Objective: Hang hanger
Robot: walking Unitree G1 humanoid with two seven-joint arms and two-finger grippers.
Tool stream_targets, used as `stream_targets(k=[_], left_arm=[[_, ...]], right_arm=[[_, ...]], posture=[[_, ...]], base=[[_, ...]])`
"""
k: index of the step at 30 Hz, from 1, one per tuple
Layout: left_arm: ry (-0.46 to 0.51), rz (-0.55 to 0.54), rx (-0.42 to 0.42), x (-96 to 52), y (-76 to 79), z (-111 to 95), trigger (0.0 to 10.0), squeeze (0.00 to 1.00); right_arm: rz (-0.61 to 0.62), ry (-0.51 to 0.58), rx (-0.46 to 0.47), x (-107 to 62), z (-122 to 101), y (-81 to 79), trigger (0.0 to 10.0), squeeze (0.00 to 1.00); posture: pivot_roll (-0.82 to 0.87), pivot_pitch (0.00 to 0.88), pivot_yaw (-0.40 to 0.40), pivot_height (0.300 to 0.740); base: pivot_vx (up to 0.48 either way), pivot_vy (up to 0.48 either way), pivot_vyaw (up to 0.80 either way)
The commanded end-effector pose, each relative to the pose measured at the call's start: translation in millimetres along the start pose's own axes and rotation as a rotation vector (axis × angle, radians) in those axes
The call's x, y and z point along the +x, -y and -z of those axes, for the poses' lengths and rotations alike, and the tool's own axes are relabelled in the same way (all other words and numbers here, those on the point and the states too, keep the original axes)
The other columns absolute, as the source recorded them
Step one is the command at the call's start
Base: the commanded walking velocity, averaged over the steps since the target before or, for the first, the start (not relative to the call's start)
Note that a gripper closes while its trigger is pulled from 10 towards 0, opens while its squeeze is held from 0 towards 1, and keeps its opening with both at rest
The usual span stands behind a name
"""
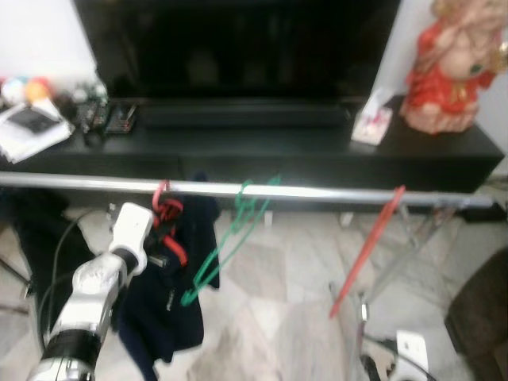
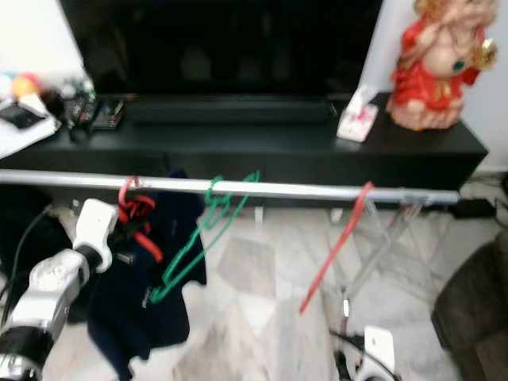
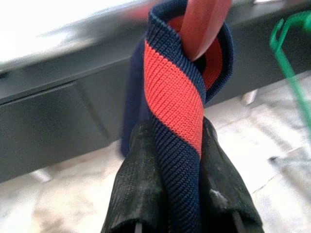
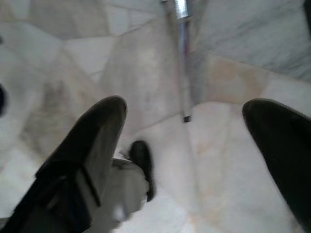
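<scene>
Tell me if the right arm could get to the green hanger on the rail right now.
Probably not as it stands: the right gripper hangs low, open over the floor, while the green hanger hangs from the rail beside the left gripper, though nothing blocks the way up.

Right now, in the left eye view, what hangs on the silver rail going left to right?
Red hanger carrying the navy garment, held by the left gripper → green hanger → bare red hanger, hanging aslant.
</scene>
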State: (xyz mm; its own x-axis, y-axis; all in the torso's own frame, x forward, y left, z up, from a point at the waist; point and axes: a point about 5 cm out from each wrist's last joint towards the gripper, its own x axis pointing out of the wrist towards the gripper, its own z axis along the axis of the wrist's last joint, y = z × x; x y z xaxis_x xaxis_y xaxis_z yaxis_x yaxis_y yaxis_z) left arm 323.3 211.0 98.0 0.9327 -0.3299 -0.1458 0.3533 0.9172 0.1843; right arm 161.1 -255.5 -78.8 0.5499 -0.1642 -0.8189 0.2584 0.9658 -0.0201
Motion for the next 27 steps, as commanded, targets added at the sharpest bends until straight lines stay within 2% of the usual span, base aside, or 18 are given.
stream_targets(k=[1,8,13,20,27], left_arm=[[0.046,-0.006,0.033,-2.2,-7.9,-11,10.0,0.0],[0.024,0.008,0.04,-2.1,-7.8,-9,10.0,0.0],[-0.001,0.054,0.04,-0.3,-2.3,-5,10.0,0.0],[-0.005,0.065,0.032,6.7,2.2,-6,10.0,0.0],[0.01,0.047,0.023,19.7,2.7,-15,10.0,0.0]], right_arm=[[-0.005,0.004,-0.001,0.8,-3,-2.1,10.0,0.0],[-0.008,0.003,-0.003,0.8,-3,-2.2,10.0,0.0],[-0.01,0.003,-0.004,0.8,-3,-2.3,10.0,0.0],[-0.009,0.003,-0.005,0.8,-3,-2.2,10.0,0.0],[-0.011,0.003,-0.008,0.9,-3,-2.8,10.0,0.0]], posture=[[-0.11,0.022,0.016,0.74],[-0.11,0.024,0.015,0.74],[-0.11,0.024,0.016,0.74],[-0.11,0.026,0.018,0.74],[-0.11,0.028,0.021,0.74]], base=[[0.0,0.0,0.0],[0.0,0.0,0.0],[0.0,0.0,0.0],[0.0,0.0,0.0],[0.0,0.0,0.0]])
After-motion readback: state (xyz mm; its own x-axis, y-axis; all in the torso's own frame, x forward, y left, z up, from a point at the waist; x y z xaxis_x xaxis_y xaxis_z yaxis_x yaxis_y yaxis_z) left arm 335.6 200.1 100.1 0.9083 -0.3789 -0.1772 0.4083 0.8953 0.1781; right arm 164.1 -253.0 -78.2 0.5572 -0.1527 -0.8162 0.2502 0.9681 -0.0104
